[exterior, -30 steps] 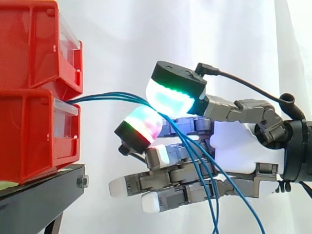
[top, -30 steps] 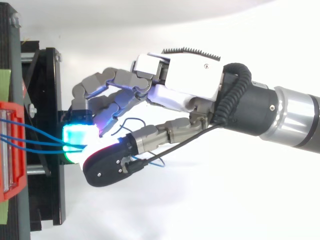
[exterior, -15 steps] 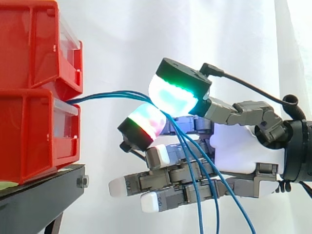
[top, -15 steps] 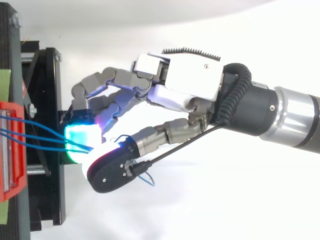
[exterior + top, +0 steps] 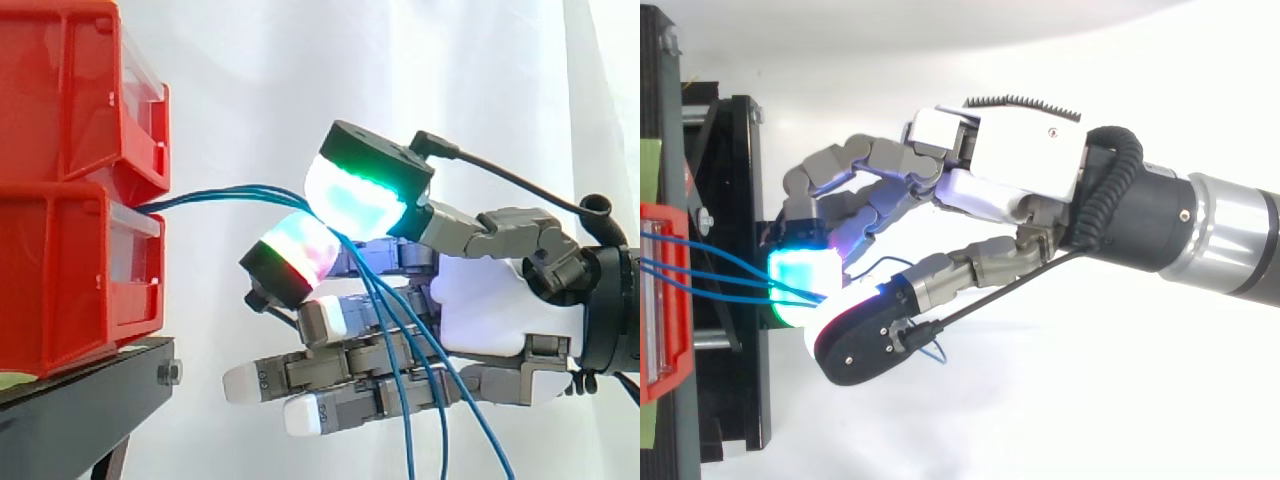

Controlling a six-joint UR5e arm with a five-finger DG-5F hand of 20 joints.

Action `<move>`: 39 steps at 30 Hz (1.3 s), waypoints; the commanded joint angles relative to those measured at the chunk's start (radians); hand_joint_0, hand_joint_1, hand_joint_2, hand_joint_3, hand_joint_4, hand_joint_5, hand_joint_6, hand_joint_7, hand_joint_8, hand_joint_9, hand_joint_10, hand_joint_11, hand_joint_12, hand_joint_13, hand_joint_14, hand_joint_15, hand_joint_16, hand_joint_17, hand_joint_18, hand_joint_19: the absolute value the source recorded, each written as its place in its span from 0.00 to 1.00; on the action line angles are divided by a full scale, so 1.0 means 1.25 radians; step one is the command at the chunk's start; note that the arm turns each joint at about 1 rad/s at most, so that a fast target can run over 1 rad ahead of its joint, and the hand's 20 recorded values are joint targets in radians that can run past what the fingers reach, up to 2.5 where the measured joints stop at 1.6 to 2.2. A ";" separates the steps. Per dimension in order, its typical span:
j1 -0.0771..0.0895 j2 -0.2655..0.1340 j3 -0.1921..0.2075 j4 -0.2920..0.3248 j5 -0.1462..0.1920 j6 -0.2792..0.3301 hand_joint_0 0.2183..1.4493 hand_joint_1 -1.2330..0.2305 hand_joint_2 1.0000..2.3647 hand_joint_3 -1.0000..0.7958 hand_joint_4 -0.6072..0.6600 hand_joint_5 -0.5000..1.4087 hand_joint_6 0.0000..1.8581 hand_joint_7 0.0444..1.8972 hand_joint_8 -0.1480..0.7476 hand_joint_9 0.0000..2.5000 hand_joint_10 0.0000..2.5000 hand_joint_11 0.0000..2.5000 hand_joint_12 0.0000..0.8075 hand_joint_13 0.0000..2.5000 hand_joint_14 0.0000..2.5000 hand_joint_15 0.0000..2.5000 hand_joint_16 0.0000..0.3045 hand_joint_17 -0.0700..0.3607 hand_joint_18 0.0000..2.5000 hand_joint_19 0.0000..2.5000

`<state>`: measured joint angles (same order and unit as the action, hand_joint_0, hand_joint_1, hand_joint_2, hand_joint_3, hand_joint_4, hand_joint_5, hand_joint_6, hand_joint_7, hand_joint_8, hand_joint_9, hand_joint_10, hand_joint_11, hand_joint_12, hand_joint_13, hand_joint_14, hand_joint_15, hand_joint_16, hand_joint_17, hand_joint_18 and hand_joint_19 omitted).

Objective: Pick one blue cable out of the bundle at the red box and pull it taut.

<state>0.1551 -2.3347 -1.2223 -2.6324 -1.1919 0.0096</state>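
Side view: hand (image 5: 500, 300) sits as it did half a second ago, thumb pad and a glowing fingertip pinched together on the blue cables (image 5: 220, 195); remaining fingers lie straight beneath.
- Change: loose cable tails hanging past the fingers have swung slightly toward the red box (image 5: 60, 270).
- Cables: run from the lower bin's front to the pinch, gently bowed.
- Open room: clear gap between fingertips and bin face; black stand (image 5: 80, 410) edge below and beyond the lowest fingertips; white curtain (image 5: 400, 60) behind.
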 commanded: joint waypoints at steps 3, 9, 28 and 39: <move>0.000 0.000 0.000 0.000 0.000 0.001 0.55 0.23 0.00 0.28 0.46 0.14 0.50 0.55 0.37 0.33 0.01 0.40 0.36 0.18 0.00 0.11 0.13 0.37 0.19 0.16; 0.001 0.000 0.000 -0.001 0.000 0.001 0.53 0.20 0.00 0.28 0.48 0.13 0.50 0.52 0.36 0.30 0.01 0.39 0.36 0.15 0.00 0.09 0.13 0.37 0.19 0.12; 0.000 0.000 0.000 0.000 0.000 0.001 0.26 0.26 0.00 0.28 0.53 0.15 0.49 0.51 0.44 0.35 0.01 0.41 0.40 0.17 0.00 0.10 0.14 0.39 0.21 0.14; 0.000 0.000 0.000 0.000 0.000 0.001 0.33 0.38 0.01 0.36 0.49 0.17 0.48 0.58 0.43 0.39 0.01 0.40 0.37 0.20 0.00 0.10 0.13 0.38 0.23 0.16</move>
<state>0.1551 -2.3347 -1.2225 -2.6323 -1.1919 0.0107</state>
